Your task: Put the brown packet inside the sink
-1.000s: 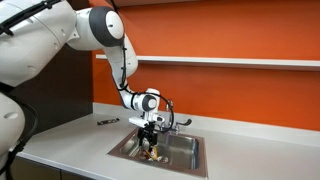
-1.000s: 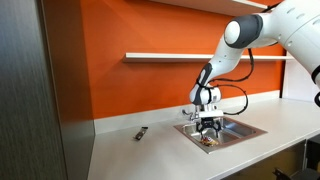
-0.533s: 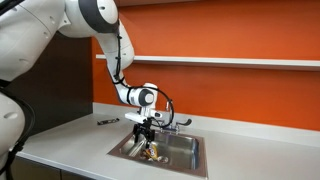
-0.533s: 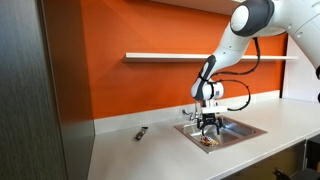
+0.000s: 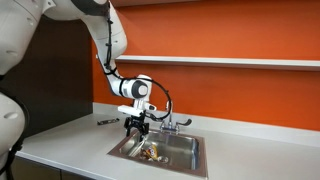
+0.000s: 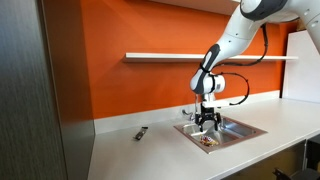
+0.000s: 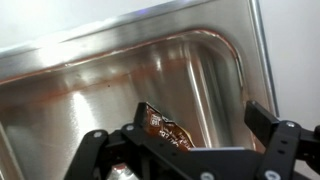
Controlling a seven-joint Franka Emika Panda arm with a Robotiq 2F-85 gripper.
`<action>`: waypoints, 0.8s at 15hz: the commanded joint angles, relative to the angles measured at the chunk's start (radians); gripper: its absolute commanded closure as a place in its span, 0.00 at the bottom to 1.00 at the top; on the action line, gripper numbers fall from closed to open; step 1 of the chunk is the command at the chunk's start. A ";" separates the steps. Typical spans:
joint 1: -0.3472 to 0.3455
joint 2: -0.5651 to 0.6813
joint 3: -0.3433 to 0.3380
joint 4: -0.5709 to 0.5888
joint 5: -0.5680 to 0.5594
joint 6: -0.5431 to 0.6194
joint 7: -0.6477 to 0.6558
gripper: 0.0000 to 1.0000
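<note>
Rising since the earlier frames, the big white robot arm [image 5: 112, 45] carries its black gripper [image 5: 136, 125], fingers spread and empty, above the rectangular stainless-steel sink [image 5: 184, 149]. The small flat brown packet [image 5: 152, 152] lies on the basin floor. A low sideways retreat could clip the chrome faucet [image 5: 170, 122] close by.

In sink [image 7: 100, 80], brown packet [image 7: 166, 128]; claw [image 5: 137, 128] above

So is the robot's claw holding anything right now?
No, nothing. The gripper hangs open above the sink, its fingers spread wide in the wrist view. The brown packet lies on the sink's bottom below it.
</note>
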 commanded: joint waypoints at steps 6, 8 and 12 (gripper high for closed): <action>0.023 -0.233 0.058 -0.158 -0.019 -0.074 -0.055 0.00; 0.035 -0.277 0.070 -0.189 -0.012 -0.095 -0.051 0.00; 0.059 -0.365 0.091 -0.253 0.001 -0.133 -0.050 0.00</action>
